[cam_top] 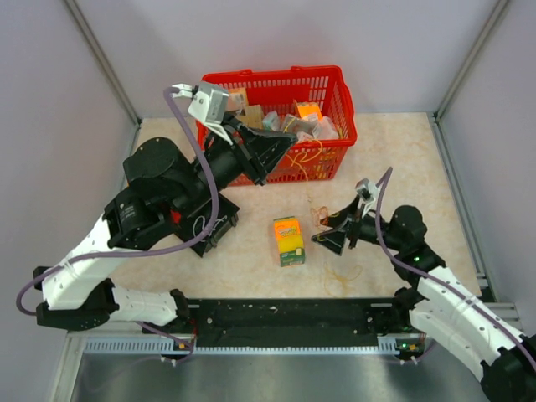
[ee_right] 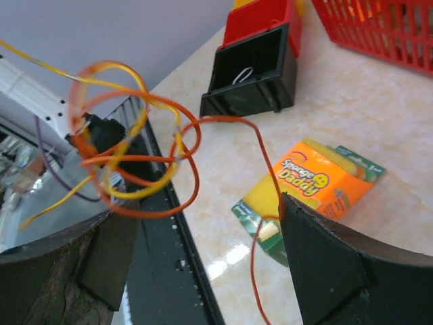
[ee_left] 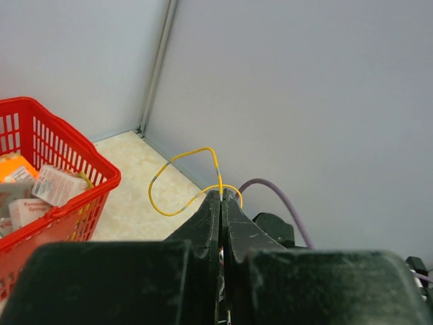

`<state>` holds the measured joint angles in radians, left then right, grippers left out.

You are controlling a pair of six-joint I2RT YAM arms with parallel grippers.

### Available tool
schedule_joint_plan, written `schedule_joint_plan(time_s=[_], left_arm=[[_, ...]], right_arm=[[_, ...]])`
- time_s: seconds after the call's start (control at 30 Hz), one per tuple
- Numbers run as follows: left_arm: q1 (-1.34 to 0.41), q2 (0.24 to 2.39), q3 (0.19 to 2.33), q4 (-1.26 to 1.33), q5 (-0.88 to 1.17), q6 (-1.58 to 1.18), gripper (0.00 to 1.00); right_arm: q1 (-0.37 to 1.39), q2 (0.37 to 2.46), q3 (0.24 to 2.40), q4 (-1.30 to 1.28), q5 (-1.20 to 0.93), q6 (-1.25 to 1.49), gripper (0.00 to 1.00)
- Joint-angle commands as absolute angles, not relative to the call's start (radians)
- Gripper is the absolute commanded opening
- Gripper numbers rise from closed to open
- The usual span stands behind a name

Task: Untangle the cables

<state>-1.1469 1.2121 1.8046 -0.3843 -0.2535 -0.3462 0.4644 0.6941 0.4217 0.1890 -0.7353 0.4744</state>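
Observation:
The cables are thin orange and yellow wires. In the right wrist view they hang in tangled loops (ee_right: 128,149) at upper left, and one orange strand (ee_right: 260,145) runs down against the right fingertip. My right gripper (ee_right: 206,210) is open, its jaws wide apart; in the top view it (cam_top: 322,230) is right of the sponge box, with thin loops (cam_top: 339,272) on the table below it. My left gripper (ee_left: 223,193) is shut on a yellow wire (ee_left: 179,162) that loops out ahead. In the top view it (cam_top: 289,146) is at the basket's front wall.
A red basket (cam_top: 339,84) with several packets stands at the back. A yellow-green and orange sponge box (cam_top: 288,240) lies mid-table, also seen from the right wrist (ee_right: 318,183). A black and red box (ee_right: 254,61) sits by the left arm. A black rail (cam_top: 285,314) runs along the near edge.

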Motion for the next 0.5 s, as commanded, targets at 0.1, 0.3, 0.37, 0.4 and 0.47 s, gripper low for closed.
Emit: schedule_joint_plan(time_s=[0.1,0.3,0.37,0.4,0.47], left_arm=[[-1.140,1.235,1.865,-0.307,-0.154,-0.409,0.00],[-1.138,1.250,1.865,-0.295,-0.110,-0.423,0.00],[-1.137,1.247,1.864,-0.298,-0.120,-0.423,0.00],[-1.137,1.243,1.859,-0.299,-0.123,-0.422,0.00],[-1.135,1.229,1.844,-0.288,-0.127,-0.420,0.00]], right_arm=[[0.476,0.707,0.336,0.430,-0.485,0.433,0.81],[0.476,0.695,0.284,0.603,-0.385,0.558,0.49],[0.476,0.693,0.273,0.650,-0.394,0.601,0.31],[0.476,0.695,0.265,0.675,-0.399,0.621,0.22],[0.476,0.698,0.252,0.696,-0.384,0.666,0.00]])
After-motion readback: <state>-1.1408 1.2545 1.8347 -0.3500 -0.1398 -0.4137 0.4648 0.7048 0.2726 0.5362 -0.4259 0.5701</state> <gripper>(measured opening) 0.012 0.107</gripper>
